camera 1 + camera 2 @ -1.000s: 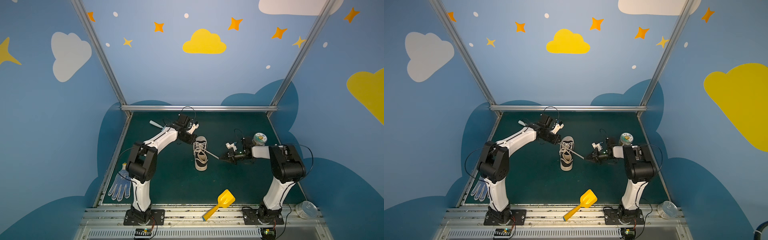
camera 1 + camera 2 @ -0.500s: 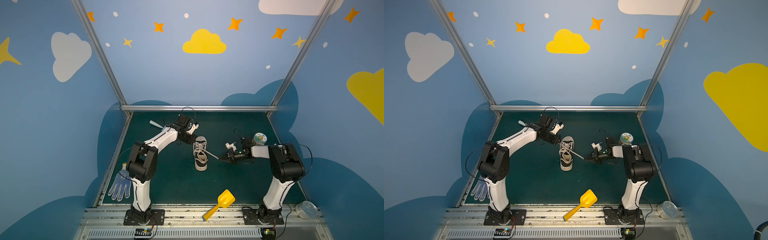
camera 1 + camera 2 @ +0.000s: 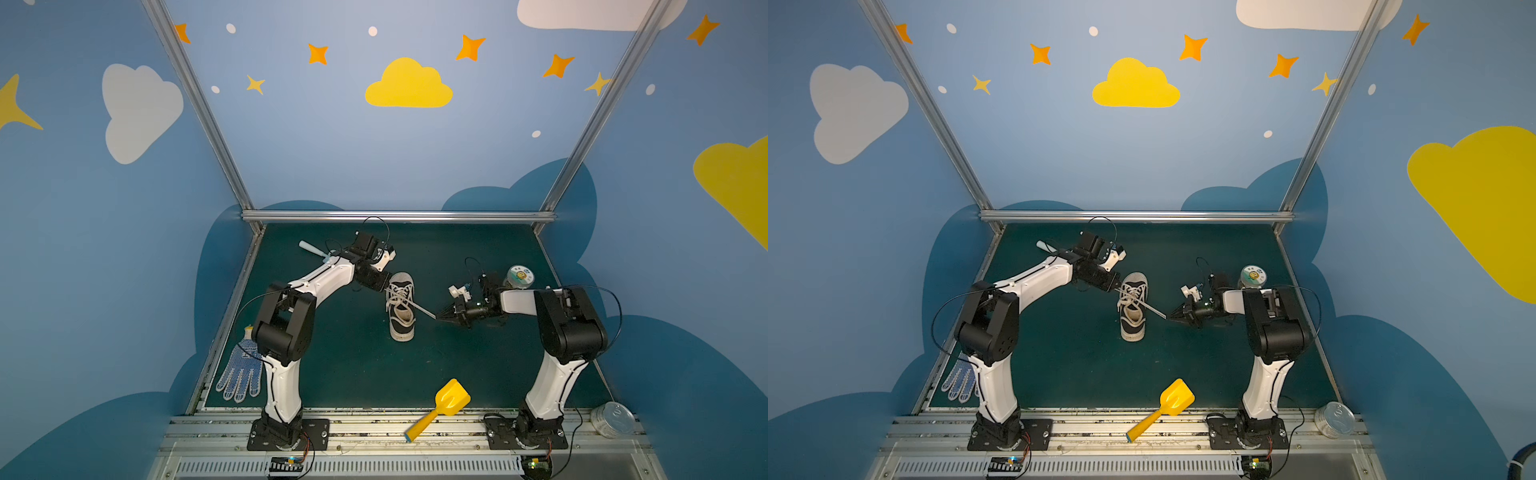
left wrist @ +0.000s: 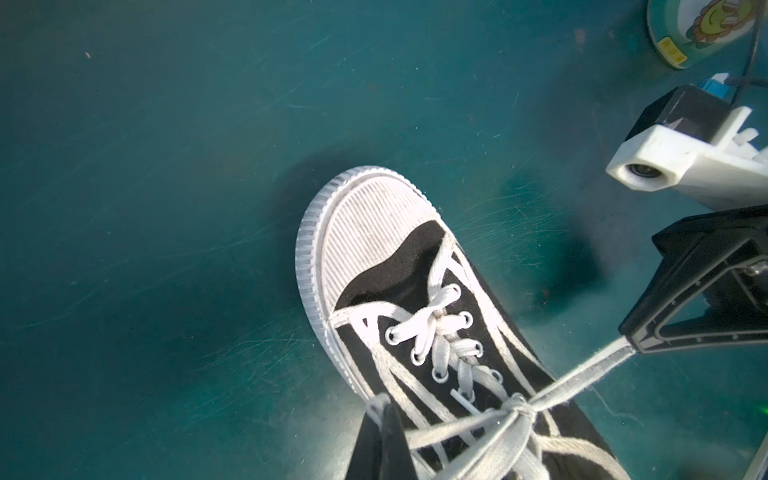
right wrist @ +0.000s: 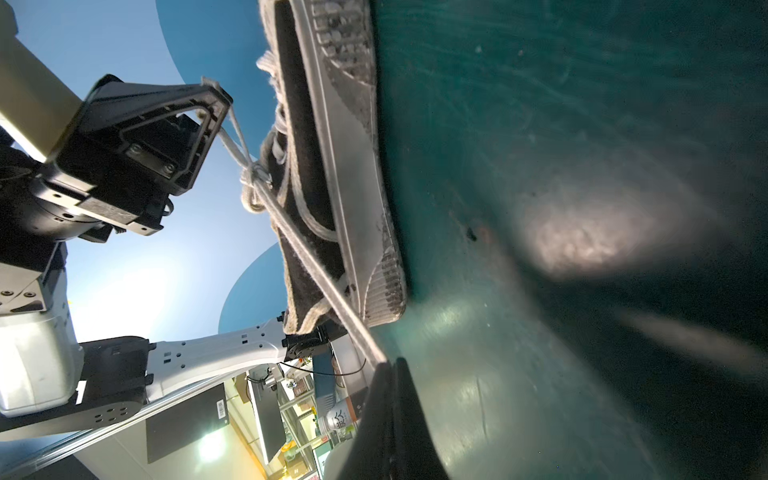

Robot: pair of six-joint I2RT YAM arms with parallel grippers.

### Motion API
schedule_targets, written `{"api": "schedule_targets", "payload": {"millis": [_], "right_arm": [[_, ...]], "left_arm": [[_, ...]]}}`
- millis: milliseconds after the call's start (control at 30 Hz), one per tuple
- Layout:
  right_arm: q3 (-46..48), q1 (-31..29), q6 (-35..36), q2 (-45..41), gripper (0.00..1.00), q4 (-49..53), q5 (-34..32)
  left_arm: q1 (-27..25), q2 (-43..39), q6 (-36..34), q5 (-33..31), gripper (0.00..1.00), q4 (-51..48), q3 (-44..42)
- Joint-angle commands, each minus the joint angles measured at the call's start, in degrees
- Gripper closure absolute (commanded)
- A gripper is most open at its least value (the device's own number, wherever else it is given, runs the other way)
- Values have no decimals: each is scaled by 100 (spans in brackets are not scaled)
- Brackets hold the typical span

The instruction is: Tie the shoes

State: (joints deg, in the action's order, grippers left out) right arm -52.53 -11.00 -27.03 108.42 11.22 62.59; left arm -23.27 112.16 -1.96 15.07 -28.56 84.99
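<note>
**Top views.** You have no visible change from a second ago: the shoe, the lace and both arms sit where they sat. One shoe (image 3: 401, 309) stands mid-mat with its toe toward the back wall. It is black canvas on a white rubber sole. The left gripper (image 3: 384, 289) is at the shoe's left edge. The right gripper (image 3: 438, 318) is apart on the shoe's right. A flat cream lace (image 3: 419, 309) runs taut from the eyelets to the right gripper's tip, and it shows the same in the second top view (image 3: 1152, 309). Also count one dotted knit glove (image 3: 241, 376), one yellow plastic scoop (image 3: 446, 403), one round tin (image 3: 519, 276) and one clear jar (image 3: 613, 419).

**Left wrist.** The shoe's toe cap (image 4: 374, 232) is ribbed white rubber with a toothed rim. The left gripper (image 4: 382, 415) is clenched on a lace strand at its tip. A half-knot sits over the tongue. From that knot a woven strand (image 4: 582, 374) stretches to the right gripper (image 4: 631, 343), which is pinched closed on it.

**Right wrist.** The shoe's sole wall (image 5: 353, 166) is scuffed and ribbed at both ends. The right gripper (image 5: 390, 365) grips the taut strand (image 5: 311, 270). The left gripper (image 5: 216, 99) holds two short strands rising from the knot.
</note>
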Motion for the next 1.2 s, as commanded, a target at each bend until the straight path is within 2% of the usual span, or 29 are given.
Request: {"api": "schedule_targets", "payload": {"millis": [0, 100, 167, 300, 400, 533, 633, 700, 867, 933, 1167], "right_arm": [[-154, -24, 29, 24, 88, 307, -80], [-207, -7, 165, -80, 70, 541, -106], [-187, 31, 227, -160, 62, 633, -124], [-79, 137, 334, -313, 55, 766, -133], [-22, 241, 422, -400, 54, 847, -142], [-96, 326, 563, -444, 55, 1050, -176], [-228, 345, 661, -484, 58, 1238, -202], [-290, 352, 704, -514, 59, 1301, -221], [-390, 371, 795, -523, 61, 1443, -203], [-414, 375, 837, -519, 62, 1490, -203], [-416, 397, 849, -511, 64, 1498, -159]], "left_arm": [[93, -81, -41, 18, 82, 10, 55], [88, -257, -34, 83, 58, 37, -8], [87, -486, 0, 101, 48, 129, -119], [71, -910, 118, 101, 39, 200, -323], [13, -1237, 192, 19, 18, 183, -500], [-205, -1561, 301, -94, 19, 257, -832], [-507, -1500, 351, -376, 23, 88, -848], [-687, -1367, 399, -453, 29, -4, -806], [-996, -1004, 506, -704, 53, -183, -688], [-1076, -881, 543, -681, 59, -220, -660], [-1134, -589, 587, -780, 60, -241, -583]]}}
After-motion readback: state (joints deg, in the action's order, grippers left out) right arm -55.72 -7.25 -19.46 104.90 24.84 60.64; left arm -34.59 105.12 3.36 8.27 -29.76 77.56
